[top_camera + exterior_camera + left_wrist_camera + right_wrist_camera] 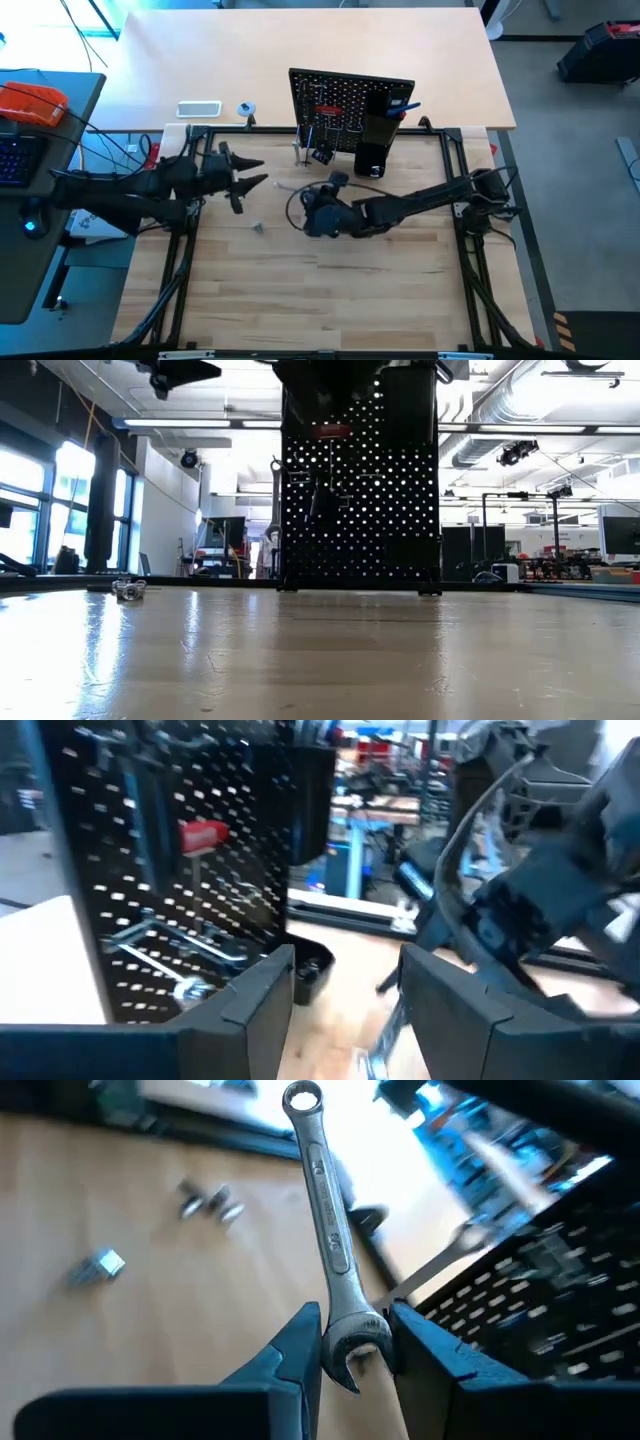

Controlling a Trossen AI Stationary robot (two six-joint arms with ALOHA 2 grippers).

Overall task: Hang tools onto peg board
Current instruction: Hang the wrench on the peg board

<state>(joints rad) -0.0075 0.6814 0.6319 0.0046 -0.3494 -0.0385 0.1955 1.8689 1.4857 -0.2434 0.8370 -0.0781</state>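
The peg board [350, 98] stands upright at the table's far middle. On it hang a red-handled screwdriver [205, 835] and silver tools [170, 955]. A blue hex key [405, 105] sits at the black box holder [375, 140]. My right gripper [355, 1342], in front of the board [318, 208], is shut on a silver wrench [330, 1230]. My left gripper [258, 174] hovers open left of the board with nothing between its fingers [262, 992]. My right gripper pinches the wrench at its open-jaw end [352, 1335] between its two fingers. The fingers come from the table's right, slanting a little down, and lie along the wrench. The shaft sticks out ahead of the fingers to the ring end [302, 1095], lifted clear of the table.
Small metal pieces lie on the wood left of the middle [258, 227], [98, 1267], [210, 1202]. A black frame [190, 250] runs round the work area. Behind it lie a white case [199, 108] and a small roll [246, 108].
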